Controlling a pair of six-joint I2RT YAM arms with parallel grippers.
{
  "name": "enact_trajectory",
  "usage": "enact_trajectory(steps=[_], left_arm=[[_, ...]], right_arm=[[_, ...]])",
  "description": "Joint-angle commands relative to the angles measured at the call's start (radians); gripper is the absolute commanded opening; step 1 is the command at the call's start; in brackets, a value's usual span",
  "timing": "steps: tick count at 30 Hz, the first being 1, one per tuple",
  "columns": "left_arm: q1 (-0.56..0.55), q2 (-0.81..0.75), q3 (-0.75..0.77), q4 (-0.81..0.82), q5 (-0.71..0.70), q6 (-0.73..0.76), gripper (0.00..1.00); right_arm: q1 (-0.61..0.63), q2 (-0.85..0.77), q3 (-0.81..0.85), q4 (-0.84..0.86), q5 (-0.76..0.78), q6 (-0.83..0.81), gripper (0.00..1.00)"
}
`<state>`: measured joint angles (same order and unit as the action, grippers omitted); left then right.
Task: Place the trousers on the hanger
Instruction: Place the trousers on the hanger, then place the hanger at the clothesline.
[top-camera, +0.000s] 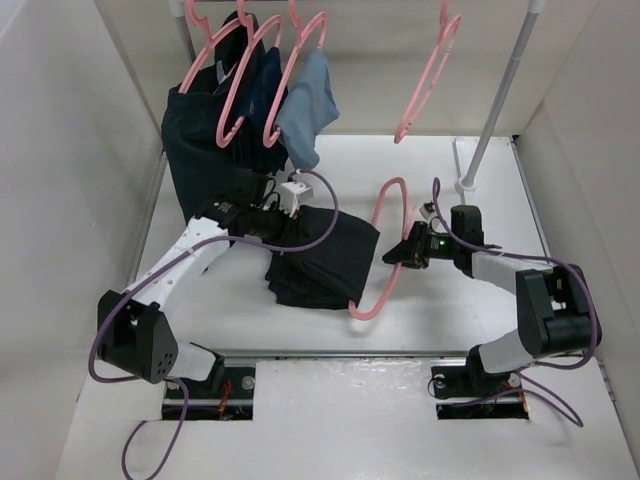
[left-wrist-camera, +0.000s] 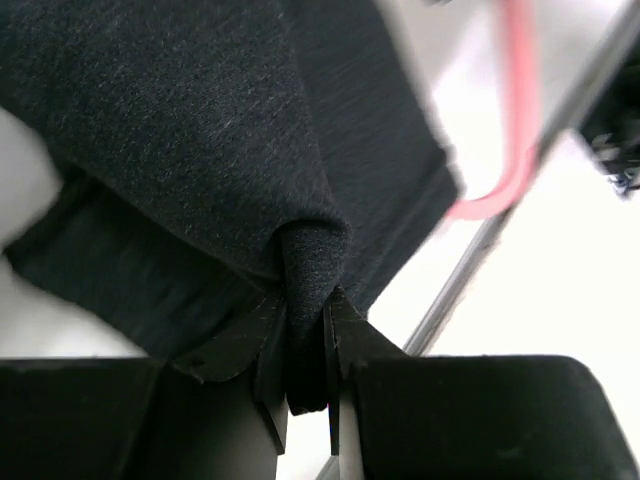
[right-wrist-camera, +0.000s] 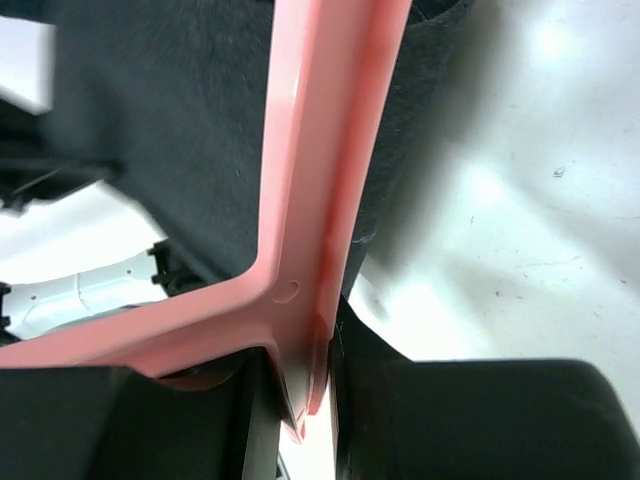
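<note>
Left gripper (left-wrist-camera: 308, 335) pinching trousers (left-wrist-camera: 180, 130), right gripper (right-wrist-camera: 305, 385) clamping hanger (right-wrist-camera: 330, 150)

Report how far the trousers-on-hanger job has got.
Done: both grasps. The left gripper is shut on a fold of the trousers, the right gripper on the hanger. In hand: the hanger is held with the trousers folded over its bar. Left: the trousers still have to be pulled through, let go and hung up.

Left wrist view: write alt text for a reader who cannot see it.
The left gripper is shut on a fold of the black trousers, which fill most of the frame. A curve of the pink hanger shows at upper right, with the white table below it.
</note>
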<state>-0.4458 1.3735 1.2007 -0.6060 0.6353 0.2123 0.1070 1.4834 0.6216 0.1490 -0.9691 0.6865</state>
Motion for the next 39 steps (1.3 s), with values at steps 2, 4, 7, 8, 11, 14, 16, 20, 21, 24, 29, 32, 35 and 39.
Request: enact_trajectory(steps=[2,4,7,8,11,14,16,20,21,24,29,32,35,39], left_arm=[[0.135,-0.038,-0.090,-0.052,-0.115,0.090,0.00],[0.166,-0.027,-0.148,-0.041,-0.213,0.108,0.00],[0.208,0.024,-0.136,-0.061,-0.290,0.131,0.00],[0.199,0.038,-0.136,-0.061,-0.304,0.131,0.00],[0.115,0.128,-0.125,-0.092,-0.409,0.154,0.00],[0.029,0.173,-0.212,-0.016,-0.497,0.176,0.00],[-0.017,0.173,-0.254,0.035,-0.523,0.186,0.00],[-0.050,0.173,-0.290,0.097,-0.534,0.187,0.00],[-0.062,0.183,-0.290,0.107,-0.534,0.176,0.00],[-0.073,0.183,-0.290,0.120,-0.534,0.167,0.00],[-0.073,0.183,-0.268,0.100,-0.455,0.167,0.14],[-0.073,0.121,-0.233,0.068,-0.375,0.191,0.62],[-0.058,-0.008,-0.222,0.045,-0.309,0.251,1.00],[-0.024,-0.223,-0.193,0.002,-0.224,0.408,1.00]], right_arm=[[-0.001,-0.011,-0.006,-0.009,0.145,-0.077,0.00],[-0.001,-0.035,-0.017,-0.029,0.145,-0.088,0.00],[-0.010,-0.119,-0.026,-0.071,0.155,-0.097,0.00],[-0.010,-0.142,-0.026,-0.087,0.168,-0.097,0.00],[0.025,-0.231,0.036,-0.170,0.200,-0.108,0.00],[0.080,-0.323,0.096,-0.252,0.251,-0.108,0.00],[0.137,-0.382,0.159,-0.304,0.274,-0.078,0.00],[0.230,-0.455,0.280,-0.414,0.338,-0.036,0.00],[0.249,-0.465,0.311,-0.445,0.377,-0.024,0.00],[0.306,-0.465,0.438,-0.575,0.406,-0.015,0.00],[0.341,-0.431,0.599,-0.707,0.388,0.024,0.00],[0.361,-0.400,0.633,-0.764,0.356,0.034,0.00],[0.361,-0.400,0.673,-0.796,0.333,0.035,0.00],[0.361,-0.400,0.713,-0.821,0.261,0.035,0.00]])
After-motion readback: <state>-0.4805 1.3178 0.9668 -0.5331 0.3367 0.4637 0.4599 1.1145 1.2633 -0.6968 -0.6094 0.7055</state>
